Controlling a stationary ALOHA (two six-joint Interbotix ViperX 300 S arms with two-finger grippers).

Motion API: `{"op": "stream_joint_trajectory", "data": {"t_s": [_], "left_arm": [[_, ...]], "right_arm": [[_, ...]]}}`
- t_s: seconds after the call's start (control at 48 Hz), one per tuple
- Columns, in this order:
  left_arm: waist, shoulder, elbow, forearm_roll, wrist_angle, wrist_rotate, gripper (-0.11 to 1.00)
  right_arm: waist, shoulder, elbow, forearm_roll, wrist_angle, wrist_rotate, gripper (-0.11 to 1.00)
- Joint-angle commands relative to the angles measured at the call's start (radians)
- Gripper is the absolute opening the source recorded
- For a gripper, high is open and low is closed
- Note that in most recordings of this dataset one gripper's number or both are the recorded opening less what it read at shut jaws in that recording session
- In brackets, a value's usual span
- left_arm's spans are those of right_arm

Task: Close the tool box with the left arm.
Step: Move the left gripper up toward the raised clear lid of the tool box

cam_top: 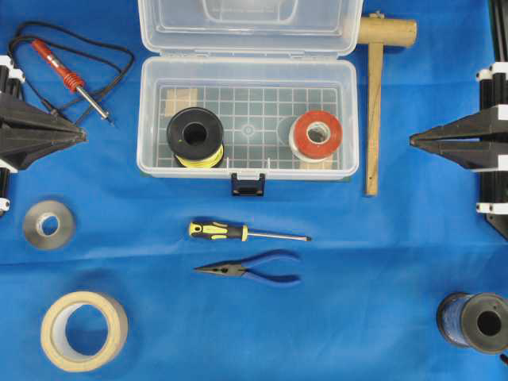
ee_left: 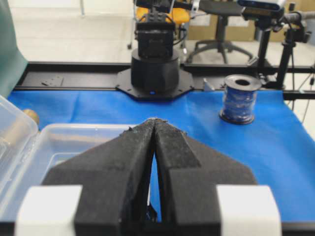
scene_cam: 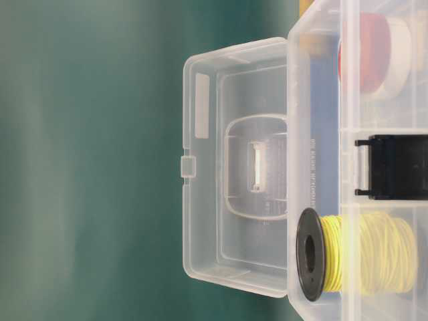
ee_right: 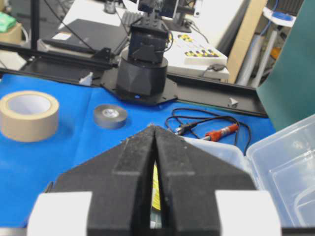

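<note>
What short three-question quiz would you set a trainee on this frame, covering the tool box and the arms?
1. True or false: the lid of the tool box is shut.
2. Which spool sits at the left of the box in the overhead view? A) the yellow wire spool B) the red and white spool C) the blue wire spool
3. Fill in: below the latch, the screwdriver lies just above the ____.

Key
1. False; it is swung open.
2. A.
3. Pliers.

Both the left gripper and right gripper have fingers closed, apart from the box.
</note>
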Motion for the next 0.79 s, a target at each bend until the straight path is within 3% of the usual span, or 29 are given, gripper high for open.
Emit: {"op": "stream_joint_trajectory", "data": {"t_s": [0.0,0.208,0.542,0.646,0.771], "left_arm": [[0.023,0.009,-0.031,-0.02,-0.009,0.025,0.0],[0.094,0.034,-0.054,-0.028,-0.063,0.083,0.0],[0.35,0.153,-0.17,-0.029,-0.097,0.092,0.03],[0.419,0.222,-0.232,-0.028,-0.089,0.092,0.24],[0.486,0.321,-0.307,-0.028,-0.052,0.098,0.62]], "right_arm": [[-0.003,0.008,-0.04,0.0,-0.008,-0.006,0.0],[-0.003,0.031,-0.061,0.0,0.003,-0.005,0.0],[-0.017,0.054,-0.058,0.0,0.0,-0.003,0.0],[-0.02,0.058,-0.058,0.0,0.002,-0.003,0.0],[-0.021,0.061,-0.057,0.002,0.003,-0.003,0.0]]}}
